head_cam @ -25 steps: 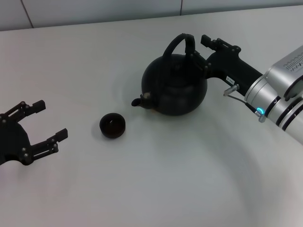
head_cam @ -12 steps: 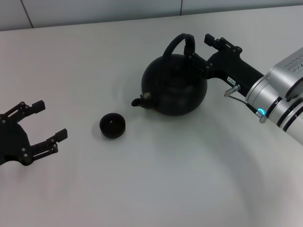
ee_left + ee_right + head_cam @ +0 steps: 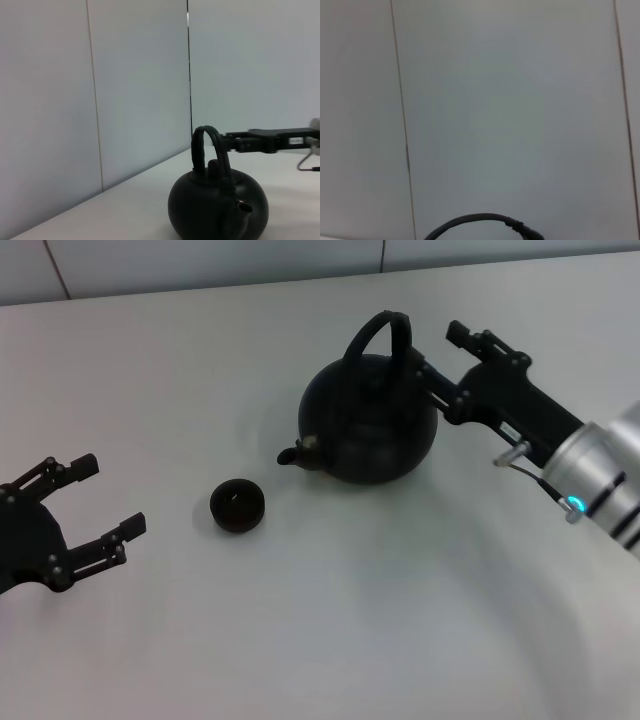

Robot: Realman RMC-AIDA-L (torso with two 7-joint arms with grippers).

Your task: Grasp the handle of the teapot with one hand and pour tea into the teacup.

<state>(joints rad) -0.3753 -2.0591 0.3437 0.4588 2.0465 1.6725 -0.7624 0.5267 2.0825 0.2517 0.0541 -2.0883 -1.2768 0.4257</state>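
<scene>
The matte-black teapot (image 3: 370,430) stands mid-table with its spout pointing left toward the small dark teacup (image 3: 237,506), which sits apart from it. Its arched handle (image 3: 384,332) stands upright over the lid. My right gripper (image 3: 436,350) is open just right of the handle at handle height, holding nothing; its lower finger reaches close to the pot's shoulder. My left gripper (image 3: 110,496) rests open at the table's left, holding nothing. In the left wrist view the teapot (image 3: 217,210), its handle (image 3: 206,145) and the right gripper (image 3: 231,142) beside it all show. The right wrist view catches only the handle's arc (image 3: 480,219).
A white table (image 3: 330,620) lies under everything, with a pale panelled wall (image 3: 140,85) behind it. Nothing else stands on the surface.
The right gripper and forearm have shifted slightly right and toward the front, still open beside the handle. Teapot, teacup and left gripper have not moved.
</scene>
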